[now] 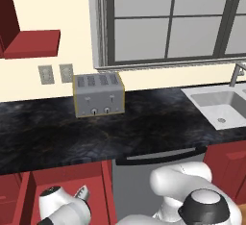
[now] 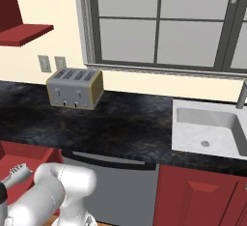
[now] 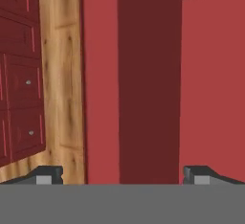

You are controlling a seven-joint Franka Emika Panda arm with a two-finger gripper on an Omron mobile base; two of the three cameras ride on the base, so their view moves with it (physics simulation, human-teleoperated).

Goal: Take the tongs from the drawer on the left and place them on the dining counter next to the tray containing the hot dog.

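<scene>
Your claw (image 3: 122,175) stands spread wide with nothing between its two small dark tips, facing flat, matte red panels of the open drawer (image 3: 148,84), a darker band running down the middle. To its left in the hand view you see a strip of grainy wooden floor (image 3: 60,74), then dark red recessed drawer fronts (image 3: 19,74) with small round silver knobs. In the left base view, the ridged silver end of the tongs (image 1: 82,193) pokes up in the drawer, beneath the black marbled countertop (image 1: 96,132) carrying a boxy brushed-metal toaster (image 1: 99,95).
</scene>
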